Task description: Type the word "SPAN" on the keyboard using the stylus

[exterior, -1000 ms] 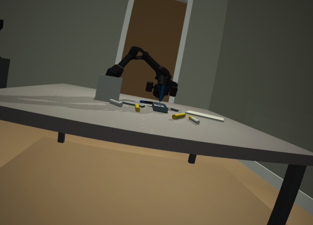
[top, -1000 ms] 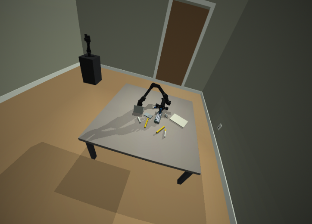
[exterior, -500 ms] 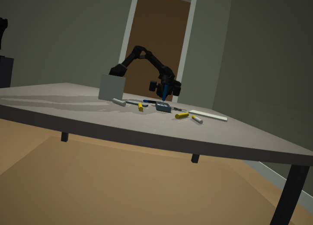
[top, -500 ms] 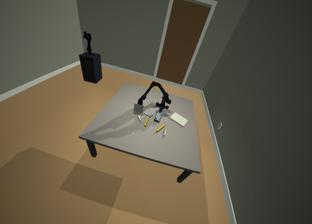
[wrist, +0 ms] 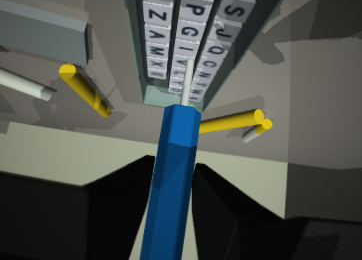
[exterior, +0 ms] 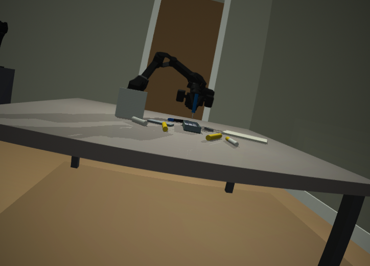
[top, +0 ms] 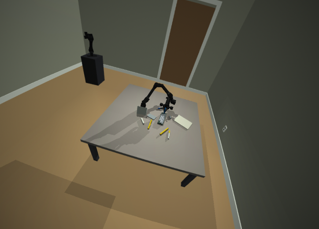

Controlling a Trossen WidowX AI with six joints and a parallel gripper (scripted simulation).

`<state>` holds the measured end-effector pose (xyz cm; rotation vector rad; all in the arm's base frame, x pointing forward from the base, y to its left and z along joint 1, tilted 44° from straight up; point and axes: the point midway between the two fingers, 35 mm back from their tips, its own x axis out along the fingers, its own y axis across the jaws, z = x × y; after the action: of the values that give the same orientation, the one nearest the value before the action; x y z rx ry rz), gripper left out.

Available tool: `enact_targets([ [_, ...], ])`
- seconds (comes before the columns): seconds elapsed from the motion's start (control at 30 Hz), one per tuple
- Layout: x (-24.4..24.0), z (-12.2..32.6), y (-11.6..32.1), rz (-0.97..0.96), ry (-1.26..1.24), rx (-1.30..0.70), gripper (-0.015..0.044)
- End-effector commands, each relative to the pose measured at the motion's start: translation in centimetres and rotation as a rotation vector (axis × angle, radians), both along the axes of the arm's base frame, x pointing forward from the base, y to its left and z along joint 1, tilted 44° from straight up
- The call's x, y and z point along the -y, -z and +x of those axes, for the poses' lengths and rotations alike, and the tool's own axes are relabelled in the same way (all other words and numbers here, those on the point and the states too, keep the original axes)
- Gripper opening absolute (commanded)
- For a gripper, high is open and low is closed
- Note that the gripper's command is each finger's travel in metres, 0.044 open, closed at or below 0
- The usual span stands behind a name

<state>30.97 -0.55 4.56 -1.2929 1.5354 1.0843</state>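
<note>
Your gripper (top: 165, 109) (exterior: 194, 105) (wrist: 174, 168) grips the blue stylus (top: 165, 109) (exterior: 194, 103) (wrist: 172, 183); yellow sticks (top: 150, 124) (top: 164, 131) (exterior: 164, 126) (exterior: 213, 136) (wrist: 85, 89) (wrist: 230, 122) lie near your keyboard (top: 161, 119) (exterior: 191, 127) (wrist: 155, 97), apart from it

a brown door (top: 192, 42) (exterior: 187, 41) stands behind the desk, beyond yellow sticks (top: 150, 124) (exterior: 164, 126) (wrist: 85, 90)
</note>
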Motion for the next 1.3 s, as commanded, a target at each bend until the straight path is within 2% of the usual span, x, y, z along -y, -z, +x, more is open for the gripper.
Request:
enact_targets([
  [0.0,0.0,0.0,0.0,0.000,0.003,0.001,0.0051],
  [0.07,0.0,0.0,0.0,0.000,0.003,0.001,0.0038],
  [0.13,0.1,-0.1,0.1,0.000,0.002,0.001,0.0000],
  [0.53,2.4,-2.5,1.6,-0.006,-0.006,-0.005,0.0000],
  [0.97,1.0,-2.6,3.0,-0.006,-0.006,-0.005,0.0000],
  [1.07,0.9,-2.6,3.2,-0.005,-0.006,-0.005,0.0079],
  [1.27,0.8,-2.6,3.3,-0.005,-0.006,-0.005,0.0081],
])
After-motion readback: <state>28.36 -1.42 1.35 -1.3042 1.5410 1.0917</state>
